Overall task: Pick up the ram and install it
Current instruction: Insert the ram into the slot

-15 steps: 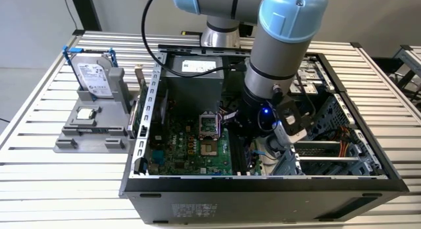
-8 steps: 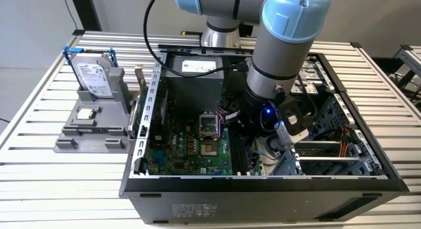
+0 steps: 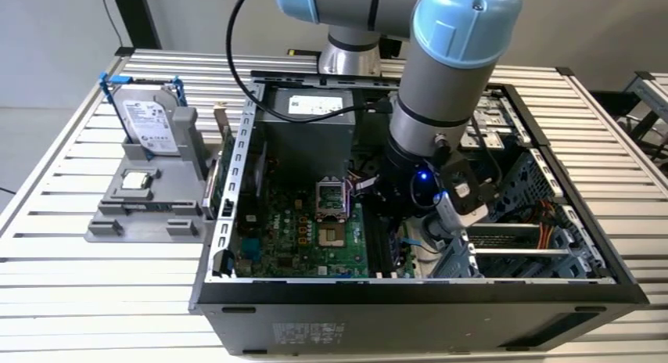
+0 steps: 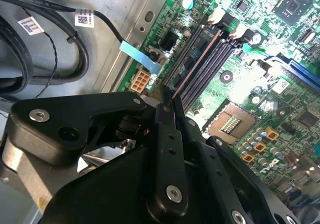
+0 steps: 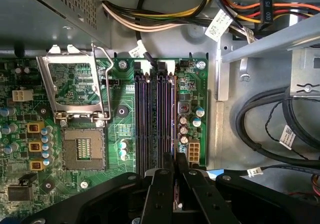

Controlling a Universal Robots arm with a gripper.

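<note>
With jaws clenched on what seems to be the ram (image 4: pixel 194 66), seen edge-on, the gripper (image 5: pixel 175 171) hangs over the black slots (image 5: pixel 155 119), at three o'clock from the socket (image 3: pixel 328 199) in the exterior view; any tilt could jam the ram against a slot wall.

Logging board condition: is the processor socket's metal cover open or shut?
Open. In the first wrist view the cover frame is swung back off the socket, whose contacts lie bare.
</note>
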